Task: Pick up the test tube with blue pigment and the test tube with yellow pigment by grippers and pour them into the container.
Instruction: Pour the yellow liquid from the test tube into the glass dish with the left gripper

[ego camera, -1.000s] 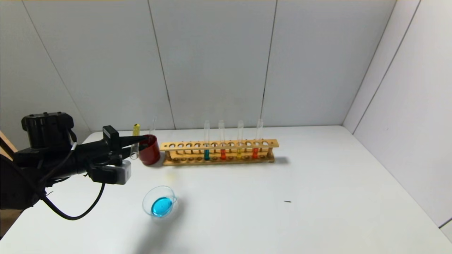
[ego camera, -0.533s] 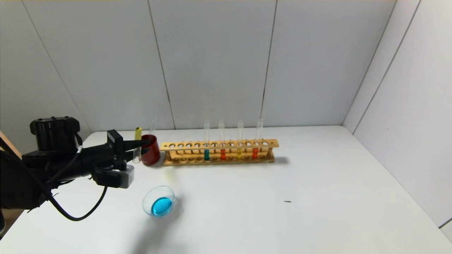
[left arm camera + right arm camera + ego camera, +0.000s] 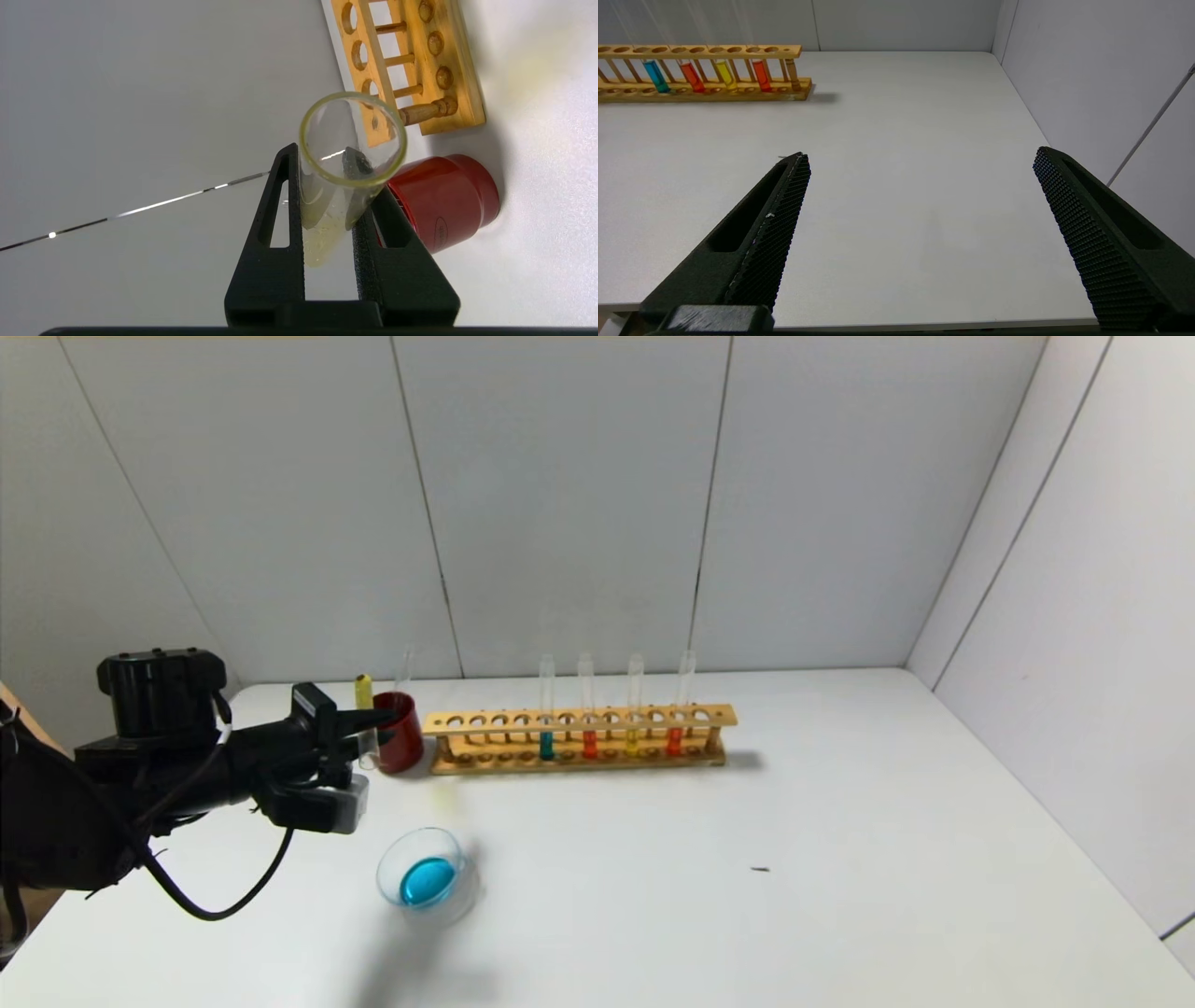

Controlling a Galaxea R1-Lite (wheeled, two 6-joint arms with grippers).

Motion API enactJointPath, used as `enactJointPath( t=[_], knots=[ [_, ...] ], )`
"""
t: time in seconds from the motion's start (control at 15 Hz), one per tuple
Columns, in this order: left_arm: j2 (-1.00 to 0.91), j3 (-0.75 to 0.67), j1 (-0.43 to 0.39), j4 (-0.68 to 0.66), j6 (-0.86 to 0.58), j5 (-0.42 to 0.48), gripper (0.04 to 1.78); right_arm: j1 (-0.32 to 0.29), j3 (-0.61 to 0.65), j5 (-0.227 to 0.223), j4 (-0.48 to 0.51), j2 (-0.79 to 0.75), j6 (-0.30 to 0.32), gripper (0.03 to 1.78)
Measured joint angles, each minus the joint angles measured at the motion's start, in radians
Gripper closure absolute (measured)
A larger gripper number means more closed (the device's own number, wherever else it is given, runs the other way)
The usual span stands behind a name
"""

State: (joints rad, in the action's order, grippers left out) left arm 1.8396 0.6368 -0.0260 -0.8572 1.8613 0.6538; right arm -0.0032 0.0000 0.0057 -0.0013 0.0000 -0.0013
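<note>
Left gripper (image 3: 327, 186) clamps yellow-pigment test tube (image 3: 364, 721) beside red cup (image 3: 400, 733); glass dish (image 3: 425, 875) holds blue liquid; right gripper (image 3: 920, 163) wide open.

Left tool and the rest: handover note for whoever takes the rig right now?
Left tool: shut on the yellow tube, mouth tipped down, yellow at its raised closed end. It is beside the red cup, not over the dish.
Right tool: open, idle over bare table.
The dish holds blue liquid only.
Done: blue looks poured; an empty clear tube stands in the red cup.
Left: no yellow visible in the dish; probably carry the yellow tube over it and pour.
</note>
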Motion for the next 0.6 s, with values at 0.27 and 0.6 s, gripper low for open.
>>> enactJointPath(
  t=[0.27, 0.6],
  knots=[
    [0.004, -0.001, 0.007, 0.0, 0.034, -0.005, 1.48, 0.0, 0.0, 0.0, 0.0, 0.0, 0.0, 0.06],
    [0.016, 0.001, 0.002, -0.001, 0.058, -0.009, 1.48, 0.0, 0.0, 0.0, 0.0, 0.0, 0.0, 0.06]
  ],
)
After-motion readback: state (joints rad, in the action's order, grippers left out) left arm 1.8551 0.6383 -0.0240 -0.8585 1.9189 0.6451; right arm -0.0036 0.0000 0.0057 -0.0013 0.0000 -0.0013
